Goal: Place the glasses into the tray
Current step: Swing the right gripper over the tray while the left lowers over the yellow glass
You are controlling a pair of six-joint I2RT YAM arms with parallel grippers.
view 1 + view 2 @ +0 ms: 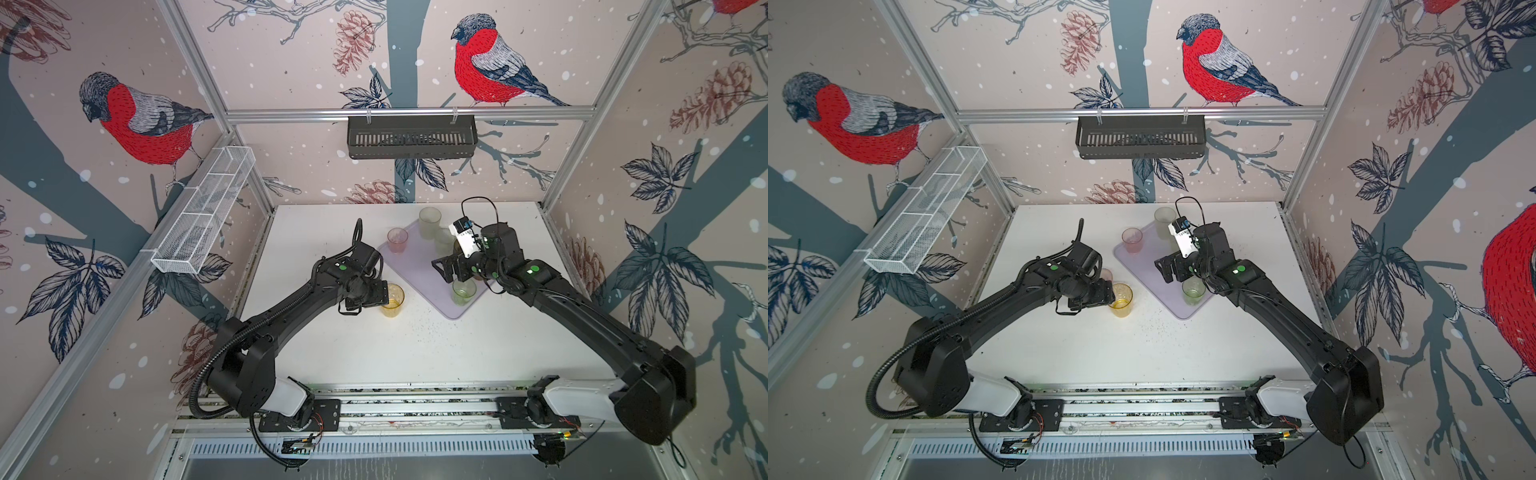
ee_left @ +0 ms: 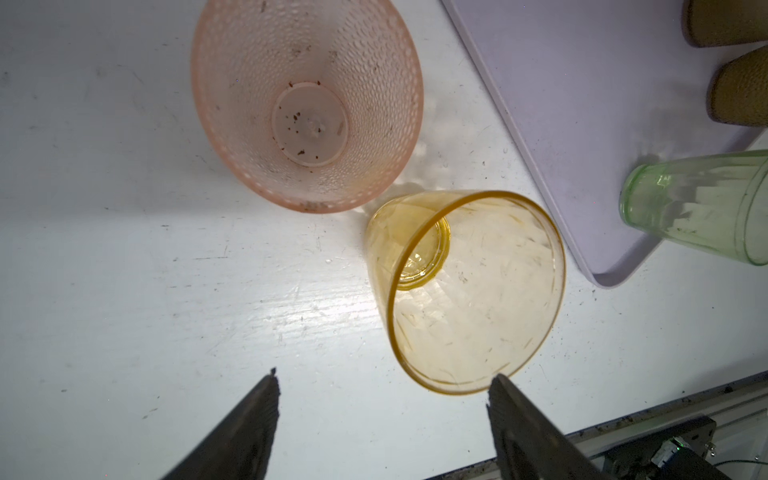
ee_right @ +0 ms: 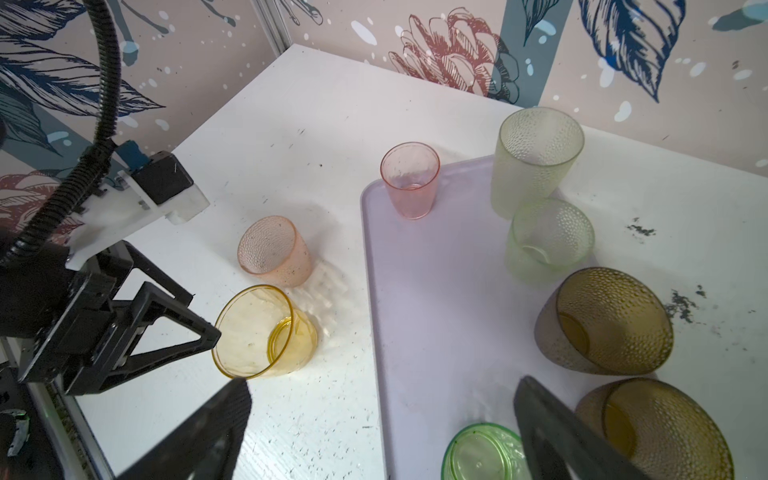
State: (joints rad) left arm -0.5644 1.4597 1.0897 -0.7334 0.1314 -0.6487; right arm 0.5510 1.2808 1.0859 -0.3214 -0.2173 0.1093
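White speckled table (image 1: 374, 353), lilac tray (image 1: 411, 268), bird-print walls (image 1: 291, 62)

Lilac tray (image 3: 436, 291), flat, low rim. Six glasses stand upright on it: smooth pink glass (image 3: 410, 183) and tall frosted glass (image 3: 536, 162) at one short end, then short frosted glass (image 3: 548, 241), brown glass (image 3: 602, 322) and second brown glass (image 3: 652, 428) down one long edge, and green glass (image 3: 482, 453) at the opposite end. Off the tray, just beside its other long edge: dimpled pink glass (image 3: 274, 251) and amber glass (image 3: 262, 332), upright, close together.
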